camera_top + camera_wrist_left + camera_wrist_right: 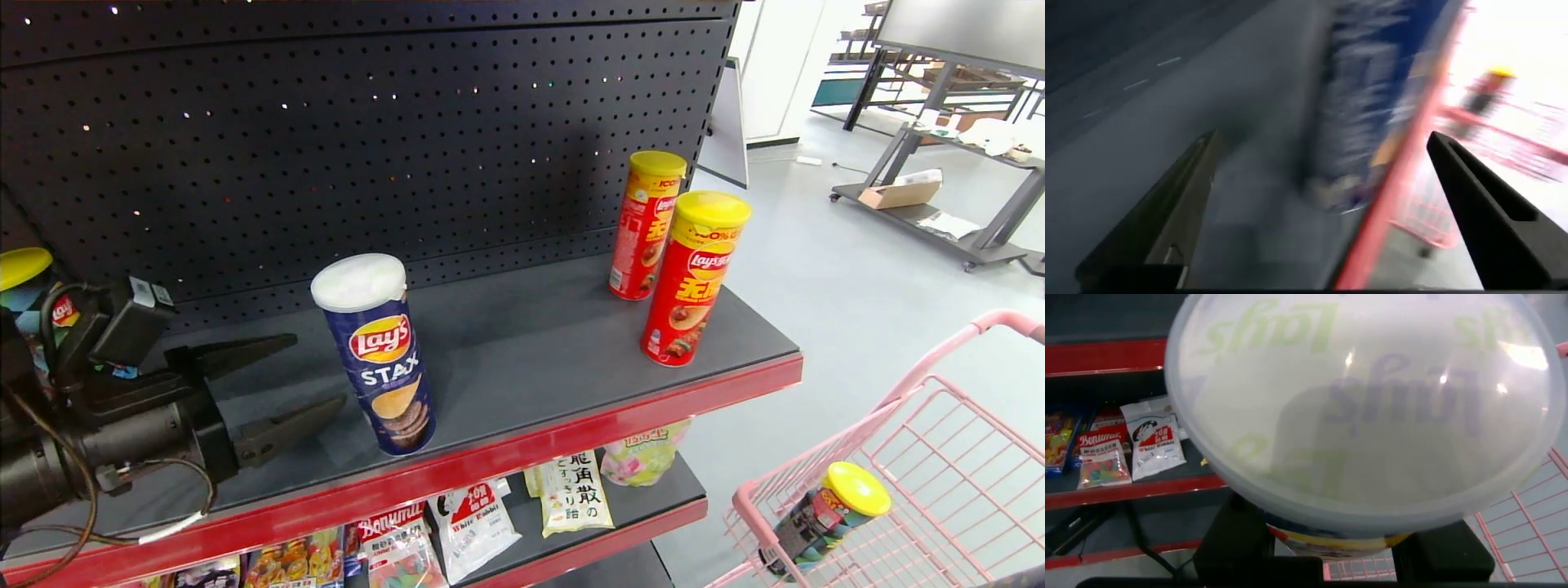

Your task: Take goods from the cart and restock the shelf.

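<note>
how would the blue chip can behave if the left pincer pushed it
The blue can stands tall and narrow near the shelf edge, so a high push would likely tip it; once down, its round body would probably roll. It looks rigid, likely light.

grey floor (857, 269) | black trolley rack (988, 245) far right | cardboard box (898, 194) on it

I see the blue can (375, 351), white-lidded, upright near the front edge of the shelf (531, 351). The rear red can (645, 224) and front red can (694, 278) stand close together at its right end. A yellow-lidded can (824, 510) leans in the pink cart (927, 369). A clear-lidded can (1364, 408) faces my right wrist camera.
</note>
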Robot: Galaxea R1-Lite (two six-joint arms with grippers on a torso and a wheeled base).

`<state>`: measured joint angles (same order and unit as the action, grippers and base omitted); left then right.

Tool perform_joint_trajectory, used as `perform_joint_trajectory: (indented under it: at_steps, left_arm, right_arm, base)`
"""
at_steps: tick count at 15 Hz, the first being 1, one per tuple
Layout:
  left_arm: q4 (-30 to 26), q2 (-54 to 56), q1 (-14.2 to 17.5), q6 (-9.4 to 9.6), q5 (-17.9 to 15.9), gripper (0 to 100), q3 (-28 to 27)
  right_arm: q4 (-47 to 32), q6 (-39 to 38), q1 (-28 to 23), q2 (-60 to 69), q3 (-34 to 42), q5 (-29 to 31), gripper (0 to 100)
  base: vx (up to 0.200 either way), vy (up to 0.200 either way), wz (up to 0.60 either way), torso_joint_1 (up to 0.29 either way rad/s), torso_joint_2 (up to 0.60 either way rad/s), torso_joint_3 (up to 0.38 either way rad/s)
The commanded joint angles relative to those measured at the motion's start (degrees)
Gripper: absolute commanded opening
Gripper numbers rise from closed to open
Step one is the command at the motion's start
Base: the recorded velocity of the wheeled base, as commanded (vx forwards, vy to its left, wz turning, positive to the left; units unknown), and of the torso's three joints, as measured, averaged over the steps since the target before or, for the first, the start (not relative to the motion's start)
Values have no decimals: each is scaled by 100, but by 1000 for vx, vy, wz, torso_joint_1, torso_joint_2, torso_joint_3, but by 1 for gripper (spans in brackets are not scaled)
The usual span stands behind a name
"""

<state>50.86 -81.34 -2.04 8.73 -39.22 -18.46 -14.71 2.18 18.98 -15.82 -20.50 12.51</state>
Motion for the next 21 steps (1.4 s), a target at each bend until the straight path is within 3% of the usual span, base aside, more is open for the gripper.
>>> perform_joint_trajectory:
  at_steps: [1, 2, 3, 4, 5, 6, 8, 10, 11, 12, 13, 14, 15, 16, 18, 21]
  left_arm:
    - [3, 382, 256, -20, 529, 100, 220]
    - [3, 549, 318, -29, 1004, 100, 334]
    - [-41, 970, 309, -55, 2331, 100, 571]
    - [-41, 1120, 309, -64, 3157, 100, 668]
    - [-41, 1234, 300, -64, 3869, 100, 747]
    - [-41, 1331, 300, -99, 4264, 100, 870]
    - [-50, 1867, 283, -425, 4335, 100, 1310]
    - [-155, 2755, 54, -451, 3992, 100, 1837]
    - [-788, 3502, -104, -451, 3640, 100, 1837]
    - [-2634, 4890, -201, -451, 3078, 100, 1441]
    - [-4400, 5708, -192, -451, 2876, 100, 852]
    - [-5859, 6200, -192, -451, 2893, 100, 325]
    - [-6545, 6552, -174, -442, 2972, 100, 105]
    - [-6571, 6745, -157, -442, 3122, 100, 149]
    - [-6439, 6929, -157, -416, 4045, 100, 378]
    - [-6070, 6982, -157, -372, 4634, 100, 642]
  right_arm:
    - [4, 10, -8, -88, 3, 24, 0]
    - [21, 28, -44, -211, -15, 85, 0]
    - [30, 81, -96, -694, -252, 481, 0]
    - [30, 133, -167, -1107, -481, 841, 0]
    - [92, 72, -211, -1459, -613, 911, 0]
    - [373, -7, -228, -1722, -595, 911, 0]
    - [830, -25, -255, -2188, -560, 955, 0]
    - [830, 2, -290, -2382, -595, 700, 0]
    - [839, 81, -298, -2452, -595, 428, 0]
    - [874, 274, -307, -2505, -621, 243, 0]
    - [874, 283, -307, -2505, -639, 217, 0]
    - [874, 283, -307, -2505, -648, 191, 0]
    - [874, 283, -307, -2505, -657, 129, 0]
    - [874, 283, -307, -2505, -657, 120, 0]
    - [874, 283, -307, -2487, -657, 120, 0]
    - [874, 283, -307, -2452, -621, 94, 0]
  base:
    - [0, 0, 0, 0, 0, 0]
    - [0, 0, 0, 0, 0, 0]
    - [0, 0, 0, 0, 0, 0]
    - [0, 0, 0, 0, 0, 0]
    - [0, 0, 0, 0, 0, 0]
    - [0, 0, 0, 0, 0, 0]
    - [0, 0, 0, 0, 0, 0]
    - [0, 0, 0, 0, 0, 0]
    - [0, 0, 0, 0, 0, 0]
    - [0, 0, 0, 0, 0, 0]
    - [0, 0, 0, 0, 0, 0]
    - [0, 0, 0, 0, 0, 0]
    - [0, 0, 0, 0, 0, 0]
    - [0, 0, 0, 0, 0, 0]
    - [0, 0, 0, 0, 0, 0]
    - [0, 0, 200, 1, -1, -2]
